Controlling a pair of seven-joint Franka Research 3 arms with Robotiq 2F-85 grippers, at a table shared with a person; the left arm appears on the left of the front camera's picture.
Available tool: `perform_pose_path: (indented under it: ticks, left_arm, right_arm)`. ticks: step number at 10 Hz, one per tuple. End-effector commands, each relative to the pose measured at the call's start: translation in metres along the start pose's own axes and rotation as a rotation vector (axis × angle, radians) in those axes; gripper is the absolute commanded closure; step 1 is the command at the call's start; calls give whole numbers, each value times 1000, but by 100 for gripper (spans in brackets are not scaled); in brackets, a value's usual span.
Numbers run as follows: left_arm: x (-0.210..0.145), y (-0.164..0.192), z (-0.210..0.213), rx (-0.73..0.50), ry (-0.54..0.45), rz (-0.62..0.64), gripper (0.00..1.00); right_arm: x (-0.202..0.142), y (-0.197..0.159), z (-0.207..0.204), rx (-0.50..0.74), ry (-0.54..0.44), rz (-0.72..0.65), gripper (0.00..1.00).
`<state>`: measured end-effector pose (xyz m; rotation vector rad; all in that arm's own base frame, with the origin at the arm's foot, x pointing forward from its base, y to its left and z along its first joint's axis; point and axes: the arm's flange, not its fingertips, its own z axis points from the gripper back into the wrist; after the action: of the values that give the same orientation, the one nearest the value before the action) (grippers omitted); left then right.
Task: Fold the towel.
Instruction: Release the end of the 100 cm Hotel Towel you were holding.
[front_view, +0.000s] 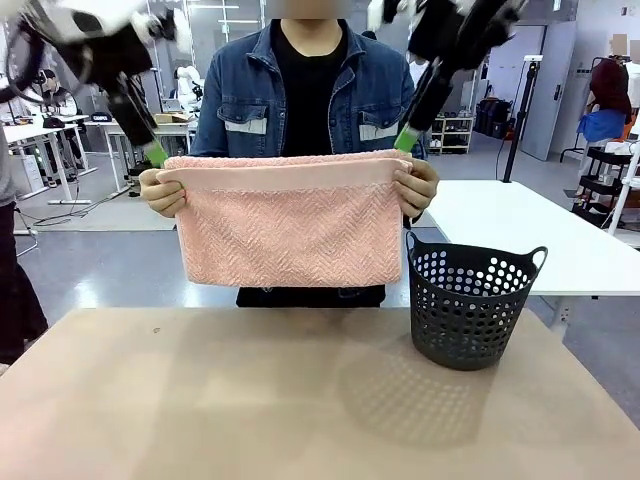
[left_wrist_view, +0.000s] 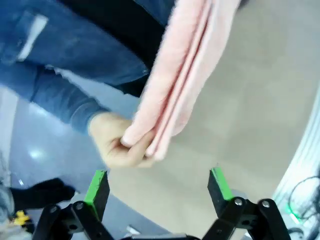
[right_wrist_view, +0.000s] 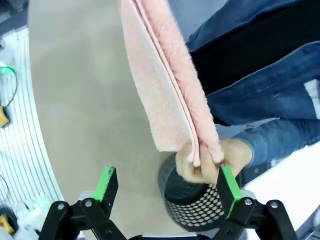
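While a person (front_view: 300, 100) holds the folded towel (front_view: 285, 230) above the counter (front_view: 200, 400), which lies open left of the black basket (front_view: 470, 310), the left tool (left_wrist_view: 157, 182) and right tool (right_wrist_view: 165, 180) gape wide, empty.

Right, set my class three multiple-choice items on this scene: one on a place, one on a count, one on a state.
1. Where does the black perforated plastic basket stand?
A) on the beige table, at the robot's right
B) on the floor
C) in the person's lap

2. How many of the person's hands grip the pale salmon-pink terry towel?
A) none
B) one
C) two

3. How are the left gripper and right gripper?
A) both shut on the towel
B) both open, holding nothing
C) one open, one shut

Answers:
1 A: the basket sits on the tabletop, right of the towel.
2 C: one hand and the other hand pinch its top corners.
3 B: the green pads stand wide apart in both wrist views.
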<state>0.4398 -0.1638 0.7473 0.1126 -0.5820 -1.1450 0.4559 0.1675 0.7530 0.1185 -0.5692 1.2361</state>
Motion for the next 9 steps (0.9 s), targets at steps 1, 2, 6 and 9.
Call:
perform_pose_path:
  ticks: [1,2,6,9]
  left_arm:
    - [-24,5,20,13,-24,190,0]
    - [-49,11,35,20,-31,300,0]
    - [-151,18,89,127,-85,647,0]
    - [-156,15,92,122,-74,611,0]
  right_arm:
    - [-25,3,24,-46,-59,-212,0]
    - [-42,4,41,-98,-73,-307,0]
    - [-113,14,89,-252,-103,-570,0]
    - [-130,16,99,-299,-59,-610,0]
